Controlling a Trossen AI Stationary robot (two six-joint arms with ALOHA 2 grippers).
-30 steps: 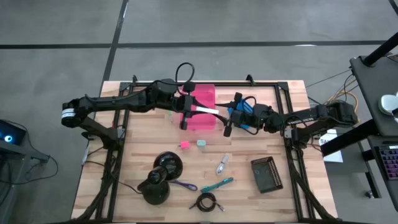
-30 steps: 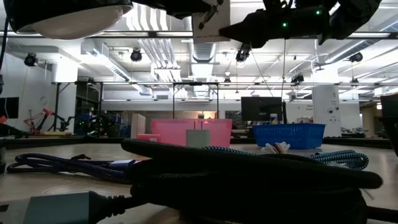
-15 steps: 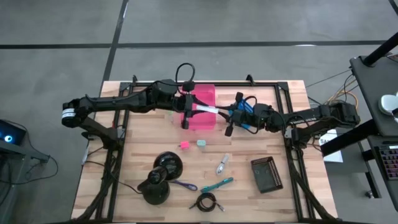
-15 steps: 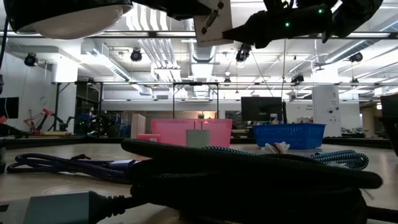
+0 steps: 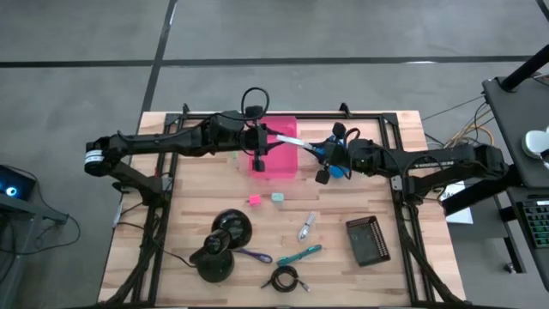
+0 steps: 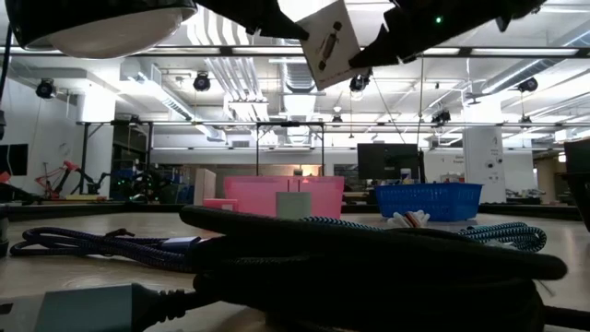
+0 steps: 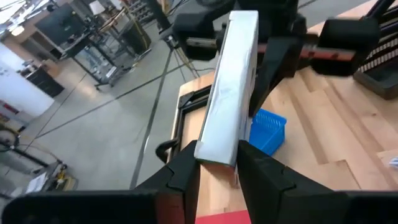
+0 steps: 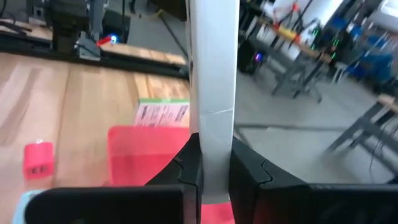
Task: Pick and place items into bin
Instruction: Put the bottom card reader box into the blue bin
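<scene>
A flat white packet (image 5: 288,141) hangs in the air over the pink bin (image 5: 279,161), spanning the gap between my two grippers. My left gripper (image 5: 264,144) comes from the table's left and my right gripper (image 5: 319,153) from the right, each shut on one end. In the low view the packet (image 6: 328,41) shows tilted, high above the table. On the table nearer the front lie a pink cube (image 5: 255,199), a pale teal cube (image 5: 277,196), a silver piece (image 5: 306,226), a teal tool (image 5: 300,254), a purple tool (image 5: 255,255) and a black coiled cable (image 5: 286,278). My left gripper has the packet's left end (image 7: 216,148) between its two fingers, one on each side. The fingers come level from the table's left and lie along the packet. The packet is lifted clear above the bin. My right gripper pinches the packet's right end (image 8: 214,134) between its two fingers. It comes about level from the table's right, fingers along the packet. The packet stretches away from it toward the other arm, clear of the bin and the table.
A blue basket (image 5: 341,163) stands right of the pink bin, under my right gripper. A large black object with two round parts (image 5: 223,245) sits front left, a black mesh tray (image 5: 367,240) front right. A green-and-white leaflet (image 8: 163,113) lies left of the bin.
My right gripper has gone toward the packet's free end and taken hold of it. The packet has shifted slightly toward the table's far edge and has tipped, as the low view shows. My left gripper has stayed over the bin.
</scene>
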